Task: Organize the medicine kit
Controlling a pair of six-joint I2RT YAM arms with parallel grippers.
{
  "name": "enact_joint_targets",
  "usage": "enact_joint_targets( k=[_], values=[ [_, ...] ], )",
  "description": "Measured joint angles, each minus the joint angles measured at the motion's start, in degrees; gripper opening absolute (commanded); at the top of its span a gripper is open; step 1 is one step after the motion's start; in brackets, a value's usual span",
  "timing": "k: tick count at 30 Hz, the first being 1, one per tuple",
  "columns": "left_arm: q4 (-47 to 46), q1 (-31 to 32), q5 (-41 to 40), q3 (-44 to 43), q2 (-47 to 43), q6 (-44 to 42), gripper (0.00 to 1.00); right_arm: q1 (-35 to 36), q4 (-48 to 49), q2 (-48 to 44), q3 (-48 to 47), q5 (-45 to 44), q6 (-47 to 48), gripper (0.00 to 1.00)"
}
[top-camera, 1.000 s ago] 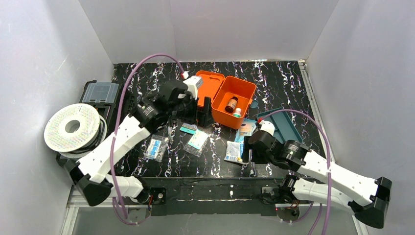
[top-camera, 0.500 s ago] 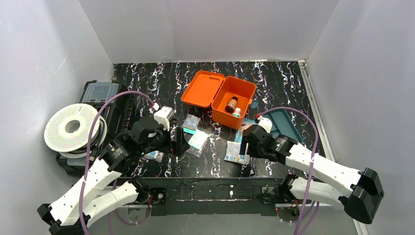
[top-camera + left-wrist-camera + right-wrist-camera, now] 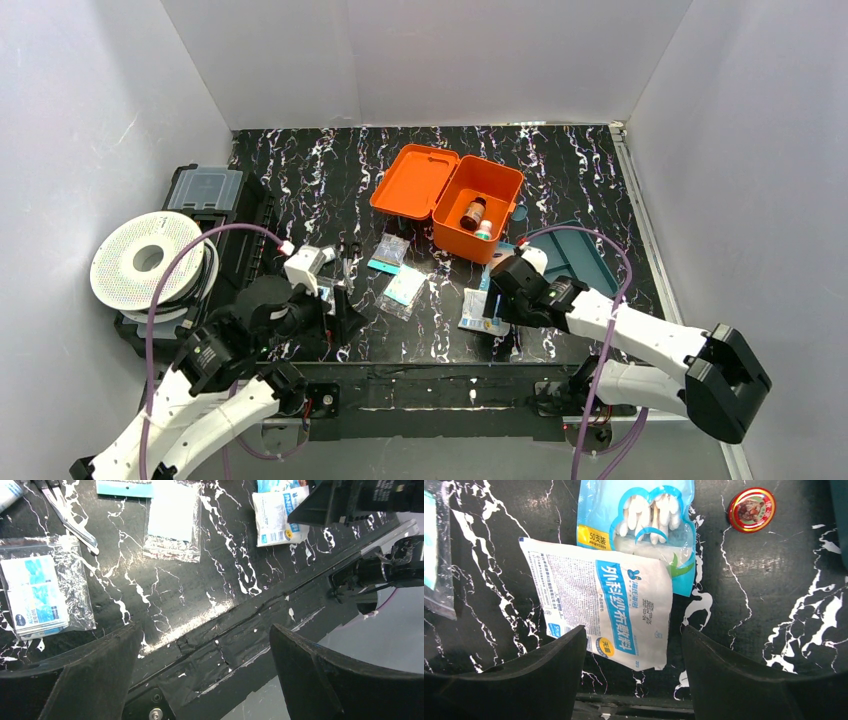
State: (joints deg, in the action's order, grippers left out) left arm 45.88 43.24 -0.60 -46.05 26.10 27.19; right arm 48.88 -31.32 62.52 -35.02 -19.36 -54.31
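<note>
Back-centre on the black marbled bench [image 3: 580, 170], small orange plastic medicine kit [image 3: 408, 182] sits with lid open. Left pincer [image 3: 205, 635] spread wide, empty, near the front edge. Right pincer [image 3: 633, 632] also spread, empty, over white printed sachet [image 3: 599, 605].

Bright, even overhead light fills the top view, with only soft shadows on the white walls [image 3: 450, 60]. In the left wrist view a glare patch whitens the glossy bench [image 3: 170, 625] between the jaws, which loom dark and blurred. Between the right jaws, the packet [image 3: 609, 610] print reads sharp
</note>
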Motion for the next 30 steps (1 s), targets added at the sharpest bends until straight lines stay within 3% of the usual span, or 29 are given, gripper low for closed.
enact_joint_targets(
  k=[5,8,12,14,22,30],
  values=[
    [0.2,0.0,-1.0,0.5,-5.1,0.1,0.99,-0.6,2.7,3.4,0.4,0.8,-0.5,0.63],
    [-0.4,0.0,-1.1,1.3,-7.1,0.1,0.99,-0.9,3.8,5.7,0.4,0.9,-1.1,0.45],
    [-0.6,0.0,-1.1,2.3,-8.0,0.3,0.99,-1.2,5.3,7.5,0.4,1.5,-1.8,0.11],
    [-0.7,0.0,-1.1,2.4,-8.0,0.3,0.99,-1.2,5.9,8.0,0.4,1.6,-2.3,0.01],
    [-1.0,0.0,-0.9,2.5,-8.2,0.3,0.99,-1.2,4.9,6.3,-0.4,1.7,-2.1,0.01],
    [-1.1,0.0,-0.7,2.5,-8.2,0.3,0.99,-1.2,0.4,-0.7,-6.8,1.8,0.4,0.01]
  ],
)
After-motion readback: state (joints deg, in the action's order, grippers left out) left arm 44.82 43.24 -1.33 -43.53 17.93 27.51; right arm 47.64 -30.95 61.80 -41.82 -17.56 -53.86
